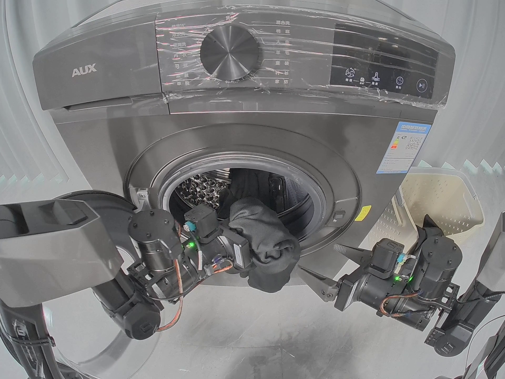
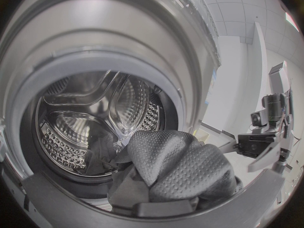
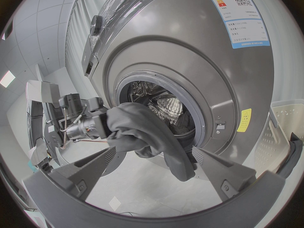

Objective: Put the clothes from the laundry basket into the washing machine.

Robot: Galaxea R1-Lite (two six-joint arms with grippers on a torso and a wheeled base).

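Held clothing: a dark grey textured garment (image 1: 265,240) is bunched around the left gripper (image 1: 251,256), its free end drooping below the fingers.
Where the garment is: at the mouth of the round door opening, partly past the rim and partly hanging outside it, just ahead of the left gripper.
Left gripper: clamped on the garment; cloth covers most of the fingers, and in the left wrist view one finger (image 2: 164,208) shows under the folds.
Beyond the left gripper: the perforated steel drum (image 2: 95,117), with a second dark crumpled garment (image 2: 98,155) lying on its lower wall, deeper in than the held one.
Washing machine: a grey metal front-loading washing machine (image 1: 252,127) directly in front of both grippers, the opening level with the left gripper.
Right gripper: the right gripper (image 1: 318,257) has its jaws spread wide and grips nothing; it sits low, near the lower right edge of the opening, its tips pointing at the hanging cloth, near it but apart.
Behind the right gripper: a cream perforated plastic laundry basket (image 1: 447,201) beside the machine, on the side away from the left gripper.
On the basket: a dark cloth (image 3: 294,155) draped over its rim.
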